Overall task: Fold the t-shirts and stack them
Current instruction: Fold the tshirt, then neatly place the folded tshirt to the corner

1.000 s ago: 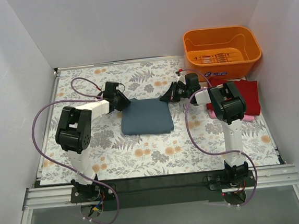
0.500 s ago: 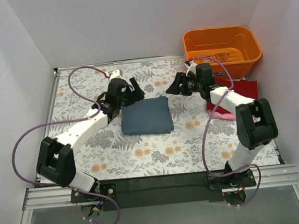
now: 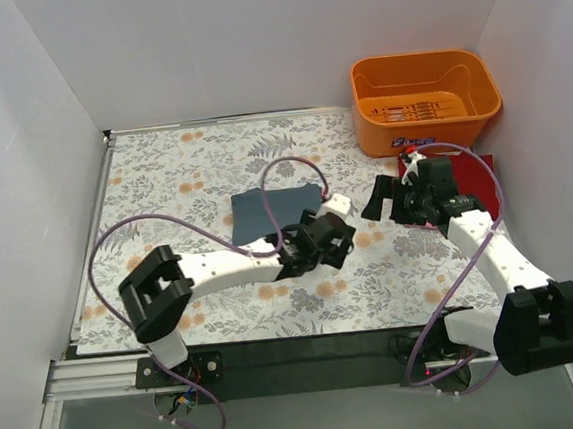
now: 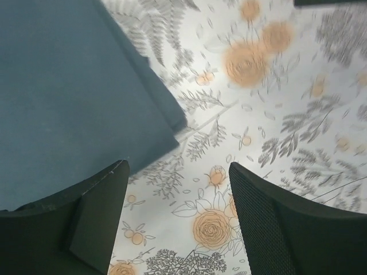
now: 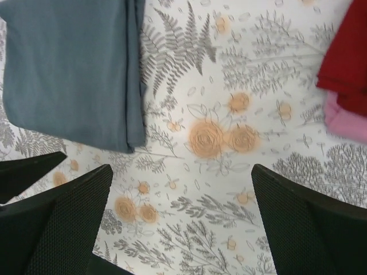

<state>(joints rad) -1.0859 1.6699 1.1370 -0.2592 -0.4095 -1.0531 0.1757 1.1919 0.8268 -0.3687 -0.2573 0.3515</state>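
Top view: orange basket [image 3: 426,87] at the far right corner, dark red t-shirt [image 3: 478,170] just in front of it.
Right wrist view: pink t-shirt [image 5: 347,123] showing at the red one's edge.
Blue-grey t-shirt [image 3: 266,206]: folded flat mid-counter [image 3: 163,175], slightly wider than deep.
Left tool [image 3: 331,241]: jaws apart, empty, just off that shirt's near right corner.
Right tool [image 3: 384,204]: jaws wide, empty, between the blue-grey and red shirts.
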